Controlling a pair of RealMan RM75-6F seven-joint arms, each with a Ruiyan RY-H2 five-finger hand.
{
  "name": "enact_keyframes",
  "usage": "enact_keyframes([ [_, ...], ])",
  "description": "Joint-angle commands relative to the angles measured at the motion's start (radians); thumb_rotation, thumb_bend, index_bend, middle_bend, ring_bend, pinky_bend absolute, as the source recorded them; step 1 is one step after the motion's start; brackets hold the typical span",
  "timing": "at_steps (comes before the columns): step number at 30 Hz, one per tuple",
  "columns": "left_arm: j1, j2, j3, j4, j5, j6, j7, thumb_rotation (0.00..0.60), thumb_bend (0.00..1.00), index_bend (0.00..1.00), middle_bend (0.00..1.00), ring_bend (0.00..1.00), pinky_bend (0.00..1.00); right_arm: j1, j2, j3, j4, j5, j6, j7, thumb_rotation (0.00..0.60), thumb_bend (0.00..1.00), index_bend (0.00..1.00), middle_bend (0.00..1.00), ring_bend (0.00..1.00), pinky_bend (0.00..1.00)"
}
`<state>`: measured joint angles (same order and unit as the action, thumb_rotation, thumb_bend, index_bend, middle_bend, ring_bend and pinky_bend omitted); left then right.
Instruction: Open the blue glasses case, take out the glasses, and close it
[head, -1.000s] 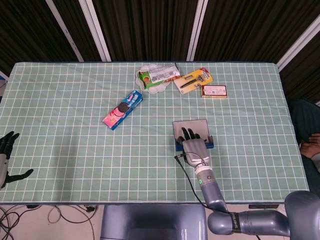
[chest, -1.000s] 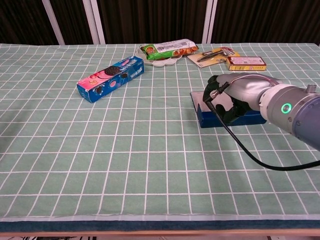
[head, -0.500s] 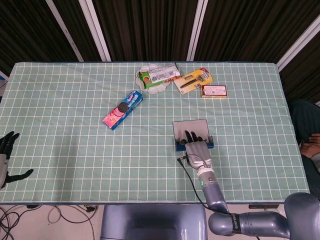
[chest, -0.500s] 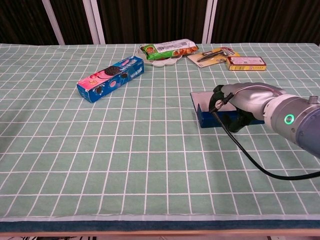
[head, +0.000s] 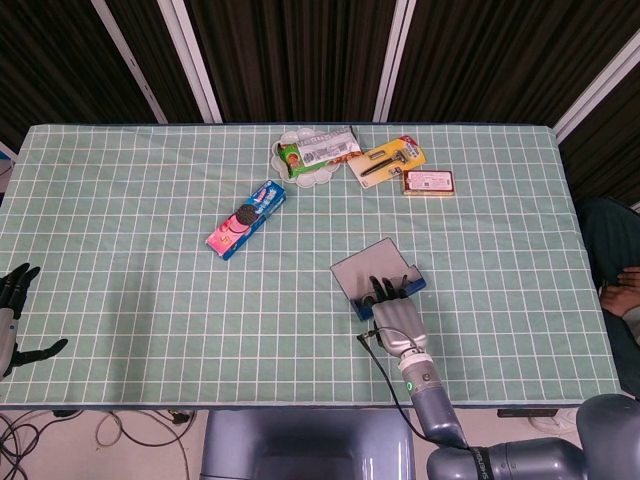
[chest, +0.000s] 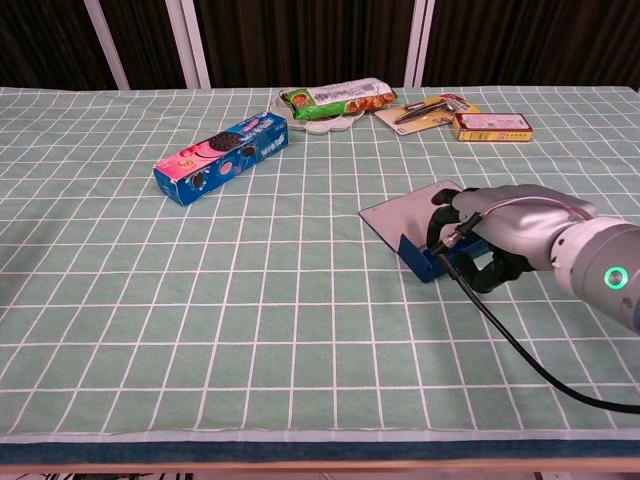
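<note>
Open on the bench (head: 130, 300), right of centre and toward the near edge: blue glasses case (chest: 425, 262), turned at an angle to the grid of the green checked cloth. Lid (head: 366, 267) laid back flat, grey inner face up, on the far-left side of the blue tray. Glasses not visible; tray mostly hidden by the right hand.

Right hand (head: 396, 312) resting over the case from the near side, dark fingers (head: 380, 291) reaching down into the tray. From the chest view (chest: 500, 235), fingers curled over the near-right end of the case and touching it. Cannot tell whether closed on anything inside, or merely pressing on the case. Black cable looping from the wrist toward the near edge.

Left hand (head: 12, 310) at the far left, near edge of the head view, off the bench, fingers spread apart, holding nothing. Not seen in the chest view.

Well apart from the case, left of centre: blue and pink cookie box (head: 247, 218), lying diagonally. Along the far side, a white plate (head: 300, 172) with a green snack packet (head: 318, 152) across it. Just right of that, a yellow card with a razor (head: 386, 161). Beside it, further right, a small orange box (head: 429, 182).
</note>
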<state>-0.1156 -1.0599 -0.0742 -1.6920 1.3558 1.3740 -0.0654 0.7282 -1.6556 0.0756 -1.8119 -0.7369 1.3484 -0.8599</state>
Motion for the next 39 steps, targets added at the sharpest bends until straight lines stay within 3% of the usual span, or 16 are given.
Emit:
enact_keyframes([
  [1,0.0,-0.001,0.0,0.0,0.0,0.002,0.001,0.6,0.03,0.0,0.0,0.0,0.0,-0.009,0.006,-0.008,-0.008,-0.011,0.009,-0.007,0.6,0.75,0.31,0.0,0.0,0.19],
  [39,0.004,0.002,0.002,-0.002,0.007,0.008,-0.005,0.6,0.03,0.0,0.0,0.0,0.0,-0.121,0.099,-0.07,-0.065,-0.09,0.079,-0.082,0.6,0.76,0.44,0.0,0.0,0.19],
])
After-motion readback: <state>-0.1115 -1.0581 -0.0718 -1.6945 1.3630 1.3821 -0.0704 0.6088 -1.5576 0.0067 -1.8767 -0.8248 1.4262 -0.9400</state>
